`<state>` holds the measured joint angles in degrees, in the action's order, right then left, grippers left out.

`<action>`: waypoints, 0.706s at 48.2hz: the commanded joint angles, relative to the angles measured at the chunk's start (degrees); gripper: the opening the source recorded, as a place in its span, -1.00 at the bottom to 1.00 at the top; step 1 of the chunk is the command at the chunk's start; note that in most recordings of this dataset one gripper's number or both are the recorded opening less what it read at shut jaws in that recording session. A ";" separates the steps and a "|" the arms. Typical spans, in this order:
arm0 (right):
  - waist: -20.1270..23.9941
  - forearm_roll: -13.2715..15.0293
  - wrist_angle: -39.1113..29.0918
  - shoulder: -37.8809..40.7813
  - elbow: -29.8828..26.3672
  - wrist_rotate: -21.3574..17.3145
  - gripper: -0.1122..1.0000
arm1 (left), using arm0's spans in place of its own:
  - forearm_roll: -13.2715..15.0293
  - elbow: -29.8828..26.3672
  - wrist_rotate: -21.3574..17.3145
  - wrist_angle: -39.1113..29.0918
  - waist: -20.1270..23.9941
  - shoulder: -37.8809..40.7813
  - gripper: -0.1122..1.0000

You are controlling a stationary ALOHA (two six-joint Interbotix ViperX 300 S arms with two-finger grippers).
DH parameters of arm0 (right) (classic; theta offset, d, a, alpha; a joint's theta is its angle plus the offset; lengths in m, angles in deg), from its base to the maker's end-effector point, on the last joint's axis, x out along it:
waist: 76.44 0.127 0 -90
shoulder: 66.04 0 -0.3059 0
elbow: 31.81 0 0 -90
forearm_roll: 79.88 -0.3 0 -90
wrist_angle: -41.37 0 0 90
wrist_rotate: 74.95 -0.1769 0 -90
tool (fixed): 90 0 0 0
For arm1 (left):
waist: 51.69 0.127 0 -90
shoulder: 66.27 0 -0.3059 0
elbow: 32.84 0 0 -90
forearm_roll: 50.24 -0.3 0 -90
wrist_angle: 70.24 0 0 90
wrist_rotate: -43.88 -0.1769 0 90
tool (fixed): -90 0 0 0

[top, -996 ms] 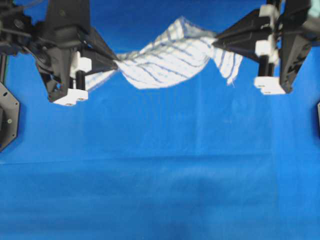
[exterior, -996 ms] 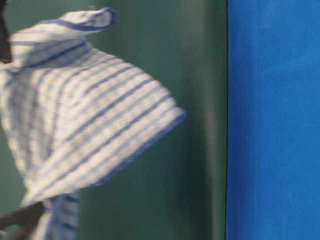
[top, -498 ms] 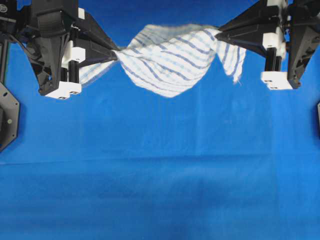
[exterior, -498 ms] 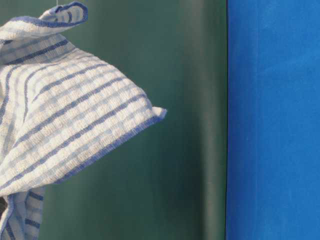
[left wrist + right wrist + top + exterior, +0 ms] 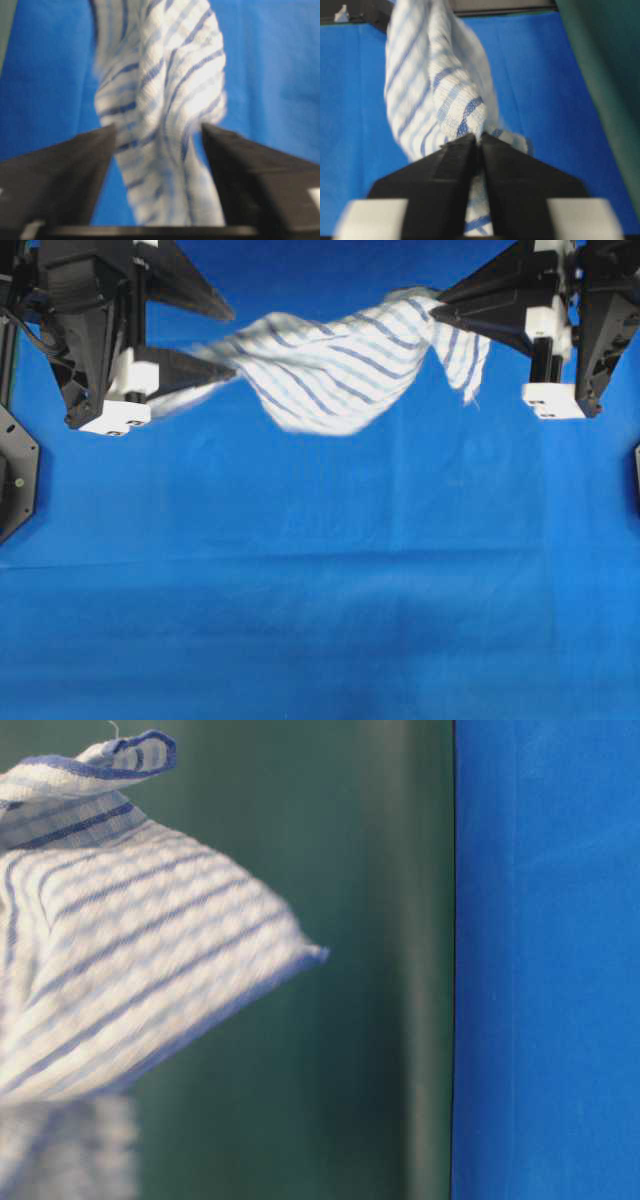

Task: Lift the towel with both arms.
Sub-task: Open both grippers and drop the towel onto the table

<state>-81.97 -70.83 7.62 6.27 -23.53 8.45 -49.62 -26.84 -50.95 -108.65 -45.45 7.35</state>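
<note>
The towel (image 5: 335, 370) is hanging in the air above the blue surface (image 5: 320, 590), strung between the two arms as the task asks.

The right tool (image 5: 479, 142) is pinching one corner: in its wrist view the fingers are nearly meeting on the cloth, with a bunched fold rising out of the tips and a short tail drooping beyond them.

The left tool (image 5: 157, 131) is standing wide apart. In its wrist view the towel is running loose through the gap, and I cannot tell whether it is touching either finger. My judgement is that this side is no longer carrying the cloth, so the towel's left end is likely sagging or slipping, which would explain its blur.

The towel is white with thin blue stripes and a darker blue hem, twisted and billowing between the tools, well clear of the surface.
</note>
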 commanded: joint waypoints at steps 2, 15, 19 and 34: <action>0.09 0.18 0.26 -0.70 -1.23 0.09 -0.18 | 0.09 -0.18 0.00 1.23 0.09 -1.49 0.59; 0.09 0.26 0.18 -0.53 -0.62 -0.53 0.35 | 0.18 1.05 0.18 1.85 0.09 -1.76 0.67; 0.09 0.26 -0.09 -0.53 0.97 -0.88 0.38 | 0.26 2.37 0.18 2.90 -0.35 -1.05 0.67; 0.53 0.00 5.54 -0.35 15.82 -5.89 0.38 | 0.35 16.52 0.18 20.48 -1.58 4.92 0.67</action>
<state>-81.80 -70.74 10.78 6.27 -10.26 3.44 -49.45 -12.33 -50.60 -92.57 -46.68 11.22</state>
